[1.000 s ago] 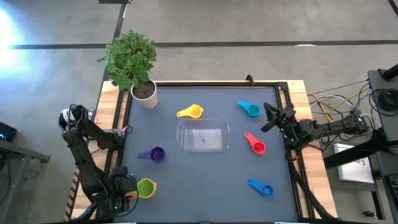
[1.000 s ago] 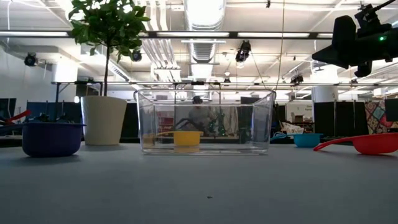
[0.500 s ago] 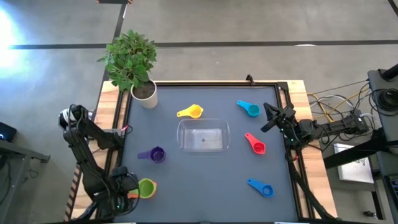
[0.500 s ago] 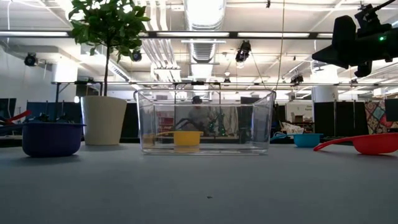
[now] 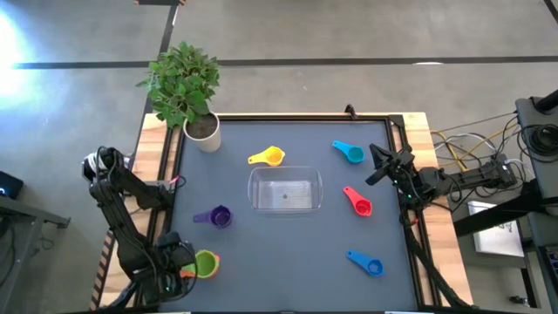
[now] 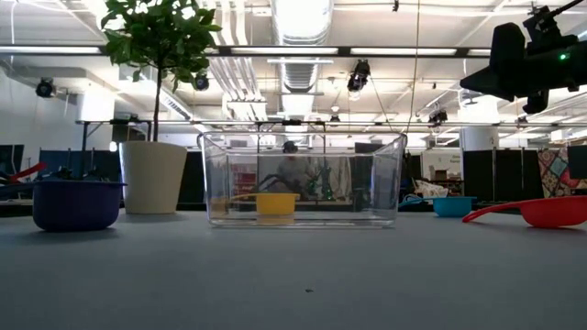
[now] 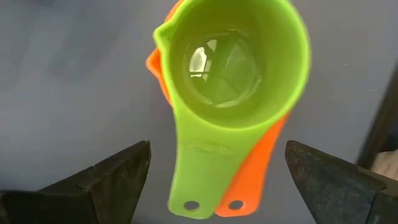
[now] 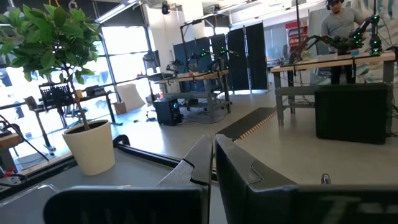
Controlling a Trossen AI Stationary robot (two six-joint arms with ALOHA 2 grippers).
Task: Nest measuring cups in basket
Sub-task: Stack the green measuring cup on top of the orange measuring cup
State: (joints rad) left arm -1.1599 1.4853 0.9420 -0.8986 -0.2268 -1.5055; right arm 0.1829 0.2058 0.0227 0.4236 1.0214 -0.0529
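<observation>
Leafy plant (image 5: 183, 80) in white pot (image 5: 204, 133) sits at far left corner of dark surface (image 5: 279, 253). Cables (image 5: 475, 157) run beside the surface's right edge. Person (image 8: 341, 25) at workbench w/ equipment in the room behind.

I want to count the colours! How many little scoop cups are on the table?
7: yellow behind the basket, light blue, red, dark blue, purple, and green stacked on orange.
</observation>
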